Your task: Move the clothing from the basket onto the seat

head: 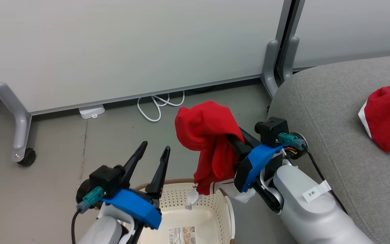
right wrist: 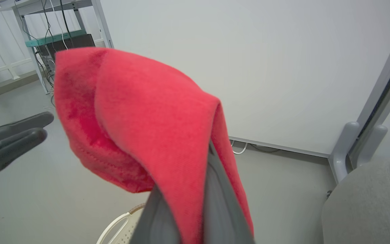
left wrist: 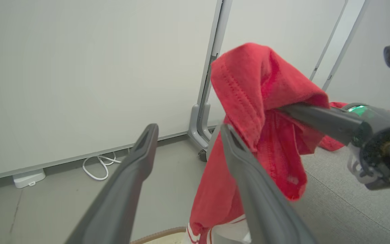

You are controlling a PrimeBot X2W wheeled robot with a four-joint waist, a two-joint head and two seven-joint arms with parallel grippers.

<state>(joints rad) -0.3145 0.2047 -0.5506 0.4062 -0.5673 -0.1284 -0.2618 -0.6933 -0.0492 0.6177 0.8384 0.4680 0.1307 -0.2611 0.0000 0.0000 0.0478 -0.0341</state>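
Head view: right gripper (head: 237, 144) is clenched on the red garment (head: 205, 128), held up above the basket (head: 229, 210) and just left of the sofa (head: 333, 112). Its fingertips are buried in cloth, so the jaw gap is hidden. In the right wrist view the 2 fingers sit close together with a fold between them, probably only a thin layer.

The garment is soft knit, bunched into a hood-like lump over the fingers, with the rest hanging limp. The lower end turns into a white striped sleeve (head: 222, 185) dangling at the basket's far rim. Can't tell whether it touches the rim.

Left gripper (head: 155, 148) is released: 2 long dark tapered fingers spread in a V with nothing between them, over the basket's left side and near the hanging cloth. In the left wrist view 1 finger overlaps the fabric, and contact is unclear.

The second garment (head: 389, 115) lies on the sofa cushion, red with a white edge strip, cut off by the right frame edge.

- **Sofa:** light grey woven upholstery, rounded corner, stitched seam, cropped at right and bottom.
- **Basket:** cream plastic, perforated walls, brown woven-look rim, printed label (head: 182, 235) on its bottom. The near part is cut off by the frame and the left arm.
- **Behind:** pale partition panel (head: 130, 44) and a white cable (head: 157, 105) looped on the grey floor (head: 62, 162).
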